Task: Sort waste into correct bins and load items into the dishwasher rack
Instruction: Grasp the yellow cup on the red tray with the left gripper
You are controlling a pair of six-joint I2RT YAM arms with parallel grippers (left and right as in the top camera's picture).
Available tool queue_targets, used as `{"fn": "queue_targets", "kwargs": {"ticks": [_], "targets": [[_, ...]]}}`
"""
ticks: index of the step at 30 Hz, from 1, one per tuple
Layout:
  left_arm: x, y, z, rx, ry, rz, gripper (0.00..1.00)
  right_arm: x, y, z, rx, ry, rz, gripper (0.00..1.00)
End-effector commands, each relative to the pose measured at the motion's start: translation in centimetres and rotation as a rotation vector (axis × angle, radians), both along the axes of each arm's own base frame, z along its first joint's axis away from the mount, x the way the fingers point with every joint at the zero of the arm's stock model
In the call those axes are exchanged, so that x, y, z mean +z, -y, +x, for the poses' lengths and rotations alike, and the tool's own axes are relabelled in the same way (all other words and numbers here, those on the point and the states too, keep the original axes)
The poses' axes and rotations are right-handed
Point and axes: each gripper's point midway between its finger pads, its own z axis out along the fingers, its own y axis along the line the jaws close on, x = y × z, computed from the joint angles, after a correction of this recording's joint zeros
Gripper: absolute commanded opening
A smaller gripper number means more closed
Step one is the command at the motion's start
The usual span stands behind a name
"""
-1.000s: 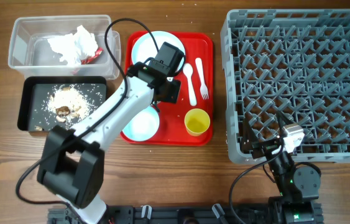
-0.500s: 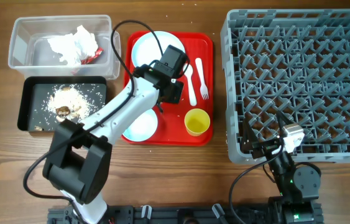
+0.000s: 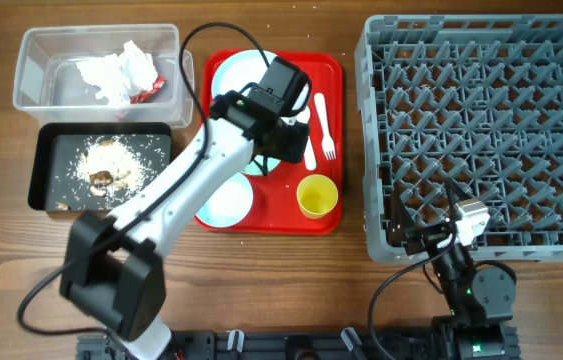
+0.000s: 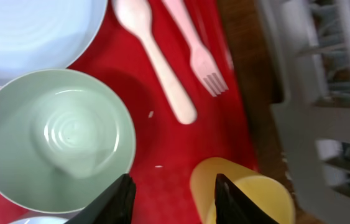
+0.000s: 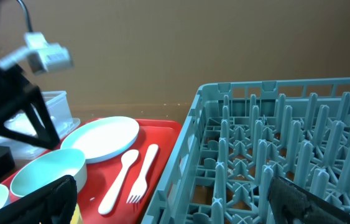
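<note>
Overhead: my left arm hid its fingers above the red tray, mid-counter.
Left wrist: left gripper was spread, empty. The pale green-white bowl lay beside one finger; the small yellow cup, cut off, lay beside the other.
Right wrist: right gripper was spread, empty, facing the dishwasher rack at the right edge.

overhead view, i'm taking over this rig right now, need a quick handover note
Left gripper: jaws open, empty, over the red tray between the green bowl and the yellow cup.
Right gripper: jaws open, empty, at the near edge of the rack.
Done: napkin and red wrapper lie in the clear tub; food scraps in the black tub.
Left: plate, blue bowl, green bowl, yellow cup, spoon and fork sit on the red tray; nothing is in the rack.
</note>
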Motion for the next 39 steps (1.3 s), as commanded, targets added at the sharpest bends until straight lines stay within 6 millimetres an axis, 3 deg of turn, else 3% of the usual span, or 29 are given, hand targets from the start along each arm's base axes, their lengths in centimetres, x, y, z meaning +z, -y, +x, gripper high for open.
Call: {"fn": "queue_targets", "kwargs": {"ticks": [1,8,15,22,39], "targets": [[2.0,0.6,-1.5,-0.032,-0.033,-0.063,0.47,0.1,0.0,0.0,-0.002,0.006,0.004,1.00],[1.5,0.4,-3.3,-0.043,-0.120,-0.064,0.58,0.1,0.0,0.0,-0.002,0.006,0.004,1.00],[1.2,1.3,-3.2,0.014,-0.146,-0.102,0.64,0.1,0.0,0.0,-0.002,0.006,0.004,1.00],[-3.1,2.1,-3.9,0.044,-0.257,-0.042,0.64,0.1,0.0,0.0,-0.002,0.006,0.004,1.00],[-3.4,1.3,-2.1,0.076,-0.169,0.013,0.65,0.1,0.0,0.0,-0.002,0.006,0.005,1.00]]}}
